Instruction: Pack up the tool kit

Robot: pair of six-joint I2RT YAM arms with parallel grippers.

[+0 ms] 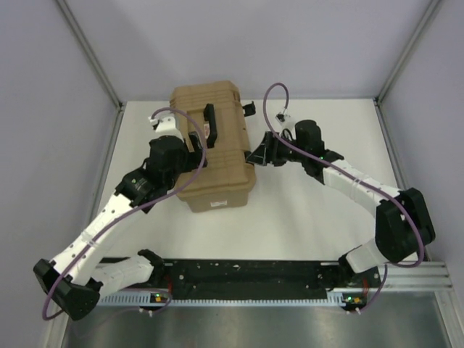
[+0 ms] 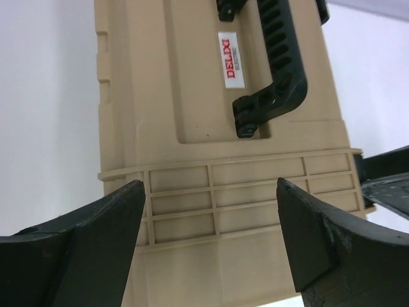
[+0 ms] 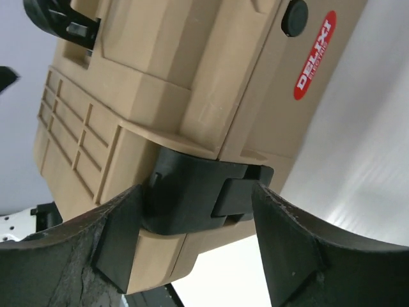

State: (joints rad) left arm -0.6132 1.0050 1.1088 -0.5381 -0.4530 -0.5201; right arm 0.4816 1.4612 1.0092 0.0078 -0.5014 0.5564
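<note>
- While the tan toolbox point(image 1: 217, 156) lies shut on the white table point(image 1: 312, 217), a little askew in its far half, the top view has both arms bent in toward it; the left claw point(image 1: 190, 139) is at its left side and the right claw point(image 1: 254, 156) at its right side; the black handle point(image 1: 210, 123) stands up from the lid.
- From the left wrist, the left claw point(image 2: 209, 185) has its fingers point(image 2: 96, 243) spread wide; the ribbed end of the toolbox point(image 2: 211, 128) shows in the gap beyond them, and neither finger is seen touching it; the handle point(image 2: 281, 70) and a red-lettered label point(image 2: 231, 56) lie further up the lid.
- From the right wrist, the right claw point(image 3: 195, 192) stands with its fingers parted to either side of a black latch point(image 3: 185, 173) folded against the toolbox point(image 3: 192, 77); whether they touch the latch cannot be told; a red oval label point(image 3: 315, 55) sits on the wall beside it, with the table point(image 3: 358, 179) beyond.
</note>
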